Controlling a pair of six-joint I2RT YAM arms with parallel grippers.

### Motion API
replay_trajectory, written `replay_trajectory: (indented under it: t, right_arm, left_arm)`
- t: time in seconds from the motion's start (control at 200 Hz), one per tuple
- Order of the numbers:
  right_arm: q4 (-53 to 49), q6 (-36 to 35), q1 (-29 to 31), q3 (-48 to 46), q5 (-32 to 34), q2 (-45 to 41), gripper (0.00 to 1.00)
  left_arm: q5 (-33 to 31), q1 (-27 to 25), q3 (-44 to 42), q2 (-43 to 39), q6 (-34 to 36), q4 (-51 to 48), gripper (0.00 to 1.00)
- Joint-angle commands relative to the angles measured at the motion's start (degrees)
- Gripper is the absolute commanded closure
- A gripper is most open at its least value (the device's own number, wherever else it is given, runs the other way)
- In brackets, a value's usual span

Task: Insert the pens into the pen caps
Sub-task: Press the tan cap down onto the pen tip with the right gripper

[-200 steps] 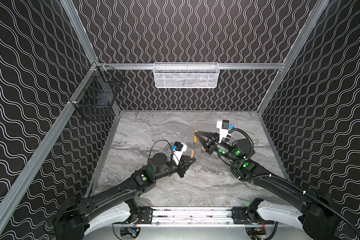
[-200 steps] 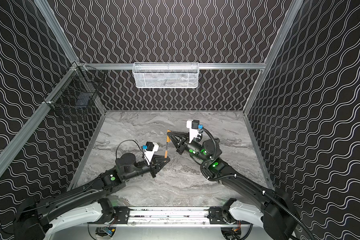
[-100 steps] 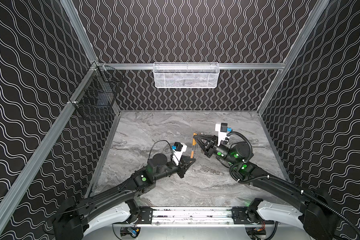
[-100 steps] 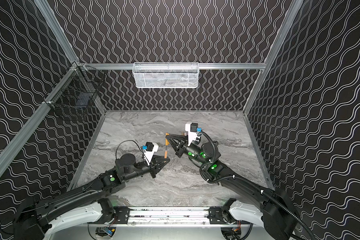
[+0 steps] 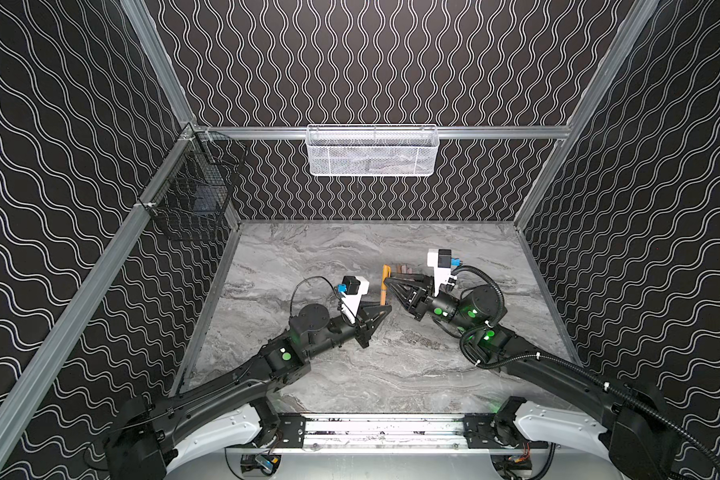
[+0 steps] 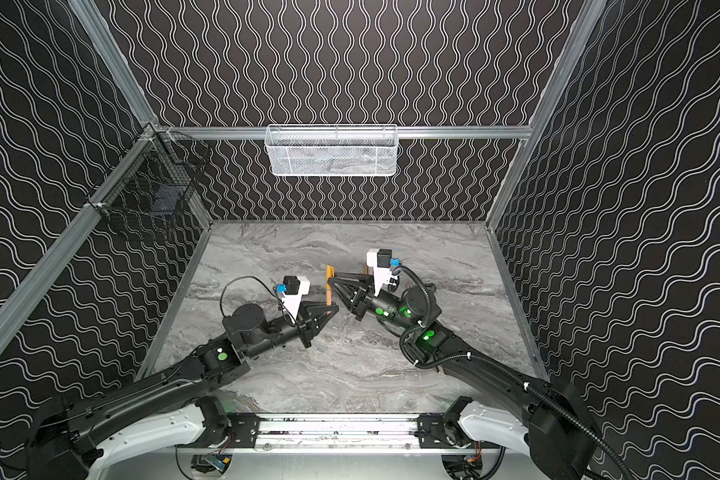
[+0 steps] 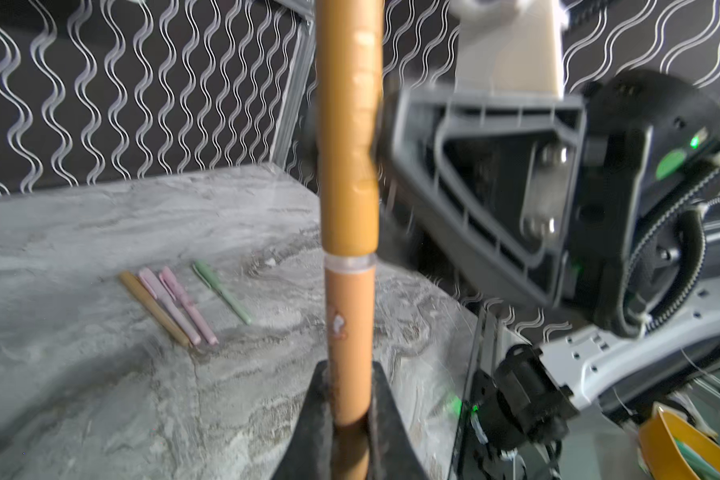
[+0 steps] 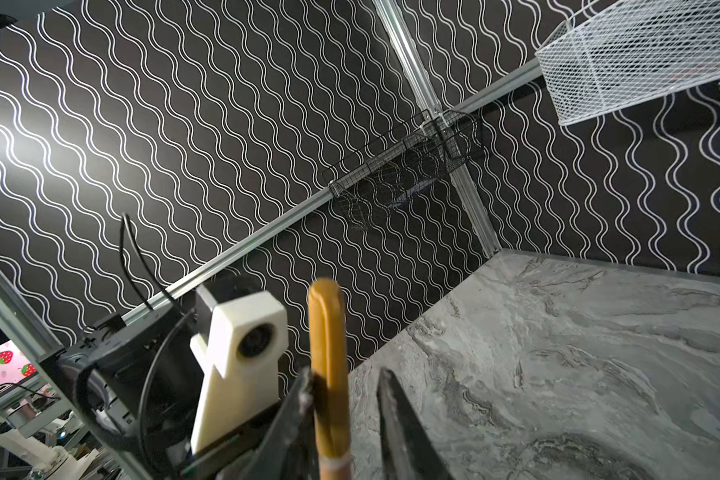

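Left claw (image 5: 385,309): clamped tight on the lower barrel of the tan-orange pen (image 7: 348,328). The pen rises straight out of the jaw tips.
Right claw (image 5: 388,283): jaws parted a little, set around the pen's upper end, just above and across from the left claw.
Pen cap (image 7: 348,124): tan-orange, on the pen's top end and seated down to a clear ring. It sits above the left claw and between the right claw's fingers.
Right wrist view, jaw gap: one finger (image 8: 304,399) lies against the cap (image 8: 327,332). The other finger (image 8: 391,415) stands clear of it, with marble showing between.
Top views, jaw gap: too small to read. Both only show the two claw tips meeting at the pen (image 6: 328,271).
Left wrist view, extras: a row of four pens (image 7: 190,307) lies on the marble tabletop (image 7: 80,232), one tan-orange, two pink, one pale green. They are well beyond the left claw, three close together and the green one slightly apart. Whether they are capped is too blurred to say.
Top view, same row: only the ends (image 5: 404,270) show, just behind the right claw's fingers toward the rear wall.
Right wrist view, extras: the left claw's white camera mount (image 8: 242,353) is just beside the cap.
Surroundings: a white mesh basket (image 5: 372,151) hangs on the rear rail and a black wire basket (image 5: 192,199) on the side rail, both well away from the claws.
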Motion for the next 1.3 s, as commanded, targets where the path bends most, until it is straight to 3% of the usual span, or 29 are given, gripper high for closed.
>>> replay_trajectory:
  t: [0.0,0.24,0.496,0.736,1.076,1.296]
  right_arm:
    - [-5.2,-3.0,0.1,2.1,0.0,-2.2,0.66]
    - [-25.6,-12.1,0.0,11.4,5.7,-7.2,0.59]
    - [-40.7,-16.7,0.1,22.5,8.9,-4.5,0.58]
    - [-43.7,-15.9,0.0,24.6,6.9,-1.5,0.68]
    - [-43.7,-14.1,0.0,22.9,4.1,-1.2,0.91]
    - [-42.9,-13.8,0.0,21.3,2.9,-2.2,0.94]
  left_arm:
    - [-0.1,0.2,2.5,1.2,4.4,-0.3,1.00]
    - [0.1,0.1,3.3,3.1,7.5,-1.5,1.00]
    - [2.0,0.1,3.7,4.5,8.2,-0.6,1.00]
    - [2.3,0.1,3.7,3.8,7.9,-0.9,1.00]
    - [0.0,0.1,4.2,3.4,7.9,-0.9,1.00]
    - [-0.3,0.1,5.0,3.2,7.6,0.1,1.00]
